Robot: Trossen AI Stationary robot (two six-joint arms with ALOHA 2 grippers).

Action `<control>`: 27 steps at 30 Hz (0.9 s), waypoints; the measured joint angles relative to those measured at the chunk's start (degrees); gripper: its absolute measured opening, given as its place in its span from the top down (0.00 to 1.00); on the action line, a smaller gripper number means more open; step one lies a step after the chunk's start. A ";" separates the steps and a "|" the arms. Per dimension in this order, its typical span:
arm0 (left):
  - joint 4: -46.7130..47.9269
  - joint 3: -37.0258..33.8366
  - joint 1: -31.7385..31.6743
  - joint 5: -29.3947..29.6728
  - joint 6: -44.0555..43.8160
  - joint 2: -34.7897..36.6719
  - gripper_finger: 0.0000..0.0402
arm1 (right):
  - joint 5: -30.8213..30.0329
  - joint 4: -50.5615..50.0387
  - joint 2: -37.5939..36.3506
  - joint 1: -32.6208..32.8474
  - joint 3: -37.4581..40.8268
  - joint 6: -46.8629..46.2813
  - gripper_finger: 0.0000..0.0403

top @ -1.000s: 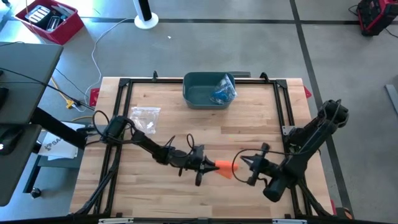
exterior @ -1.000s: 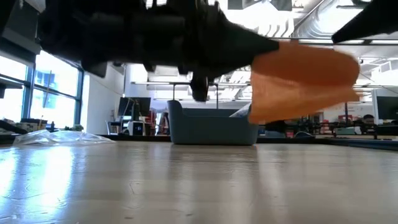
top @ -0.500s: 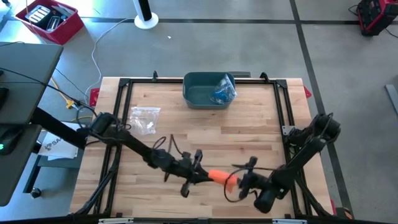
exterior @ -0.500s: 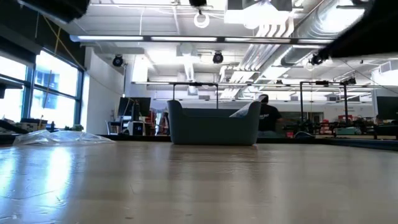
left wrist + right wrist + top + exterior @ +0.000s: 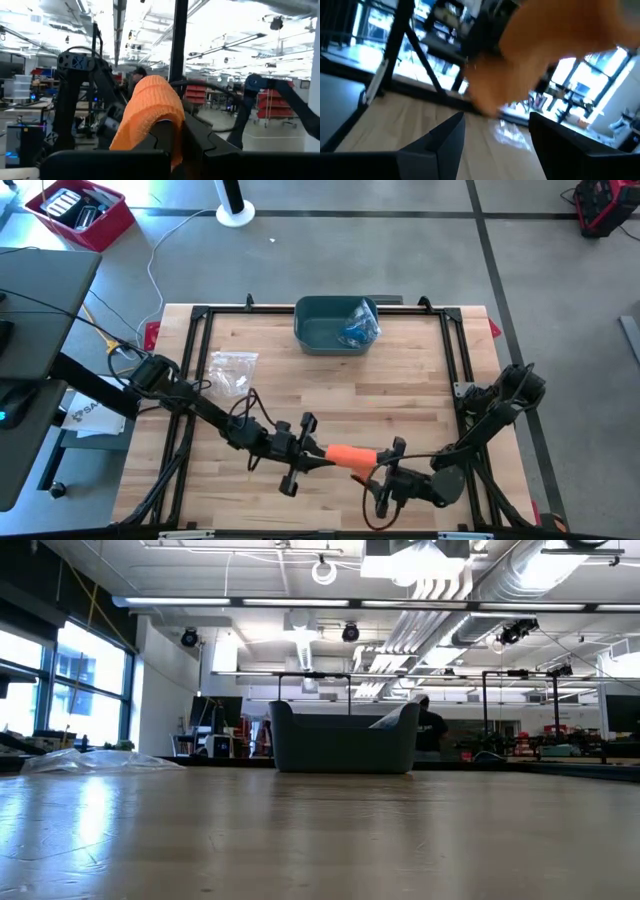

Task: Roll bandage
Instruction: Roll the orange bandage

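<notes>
— Looking down from above, what changed just now?

— A second ago both grippers pinched the soft orange fabric bandage (image 5: 349,454). Now the right gripper (image 5: 384,470) has let go: its fingers stand apart, with the bandage just ahead of them. The left gripper (image 5: 312,457) stays clamped on the bandage's other end. Both arms have also drifted toward the table's near edge.

— So where is the bandage?

— Held up off the light wooden table (image 5: 400,395) near its front edge, between the two grippers. It hangs above the table-level camera's sight now.

— What does that mean for the rolling?

— I'd guess the right one is regripping for another turn; the roll looks unfinished.

— Counts?

— One bandage, two arms, one grey-blue plastic bin (image 5: 335,327) at the far edge with something blue inside, one clear crumpled plastic bag (image 5: 234,368) on the left.
</notes>
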State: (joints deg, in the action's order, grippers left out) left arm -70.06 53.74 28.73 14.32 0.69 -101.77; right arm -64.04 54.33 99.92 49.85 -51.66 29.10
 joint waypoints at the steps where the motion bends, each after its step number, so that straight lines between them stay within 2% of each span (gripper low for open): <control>1: 0.25 0.00 0.00 0.05 0.02 0.00 0.98 | 1.00 1.63 0.00 0.00 0.00 1.49 0.47; 4: 0.30 0.00 0.00 0.28 0.36 0.00 0.98 | 3.26 4.41 0.00 -0.27 0.00 2.24 0.47; 9: 1.24 0.00 0.07 3.26 1.93 -0.05 0.98 | 1.64 6.43 -0.02 -1.16 -0.02 1.03 0.53; 13: 1.72 0.00 0.59 4.57 1.77 -0.05 0.98 | -2.97 6.31 -0.02 -1.74 -0.02 -0.75 0.69; 16: 1.70 0.00 1.27 6.25 4.21 -0.05 0.98 | -2.28 6.13 -0.02 -2.26 -0.02 -2.21 0.87; 18: 1.72 0.00 1.71 11.26 6.17 -0.05 0.98 | 0.75 4.85 -0.02 -2.38 -0.02 -2.81 0.96; 21: 2.86 0.00 2.10 24.84 6.61 -0.05 0.98 | 7.01 2.06 -0.02 -2.39 -0.02 -4.44 0.97; 23: 6.55 0.00 2.21 30.94 7.56 -0.06 0.98 | 9.98 2.43 -0.02 -2.20 -0.02 -4.70 0.99; 25: 10.11 0.01 2.43 33.14 7.23 -0.08 0.98 | 9.84 4.14 -0.02 -1.56 0.00 -3.99 0.99; 27: 12.71 0.11 2.58 32.99 5.19 -0.07 0.98 | 6.51 8.22 0.00 -0.66 0.00 -1.63 0.99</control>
State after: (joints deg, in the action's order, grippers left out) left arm -57.35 53.84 31.31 47.31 5.88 -101.84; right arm -57.53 62.56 99.92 49.19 -51.66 27.47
